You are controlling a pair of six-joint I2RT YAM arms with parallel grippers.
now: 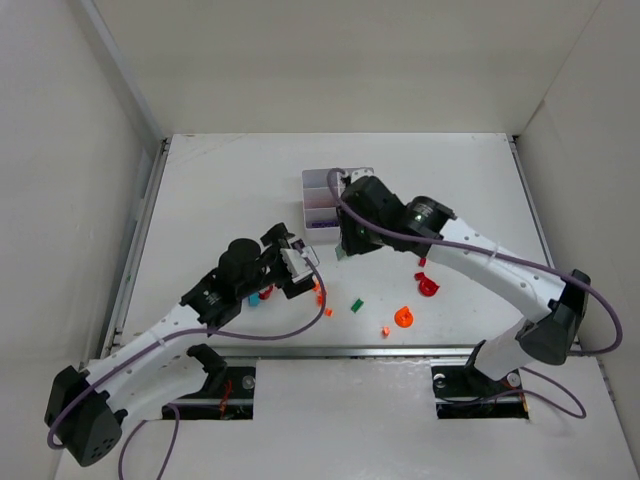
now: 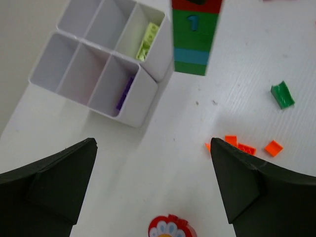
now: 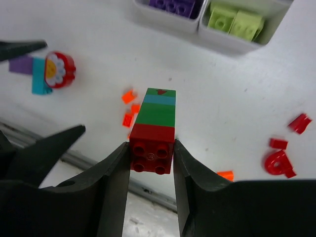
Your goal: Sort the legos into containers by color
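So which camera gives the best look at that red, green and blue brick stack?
The right wrist view: the whole brick stack shows, clamped in the right gripper. The left wrist view cuts off its top; from overhead the right arm hides it.

The right end effector [image 3: 151, 149] grips a red-and-green lego stack [image 3: 157, 114].

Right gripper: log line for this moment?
right gripper: shut on brick tower | left gripper: open, empty | tray: purple brick, lime bricks inside
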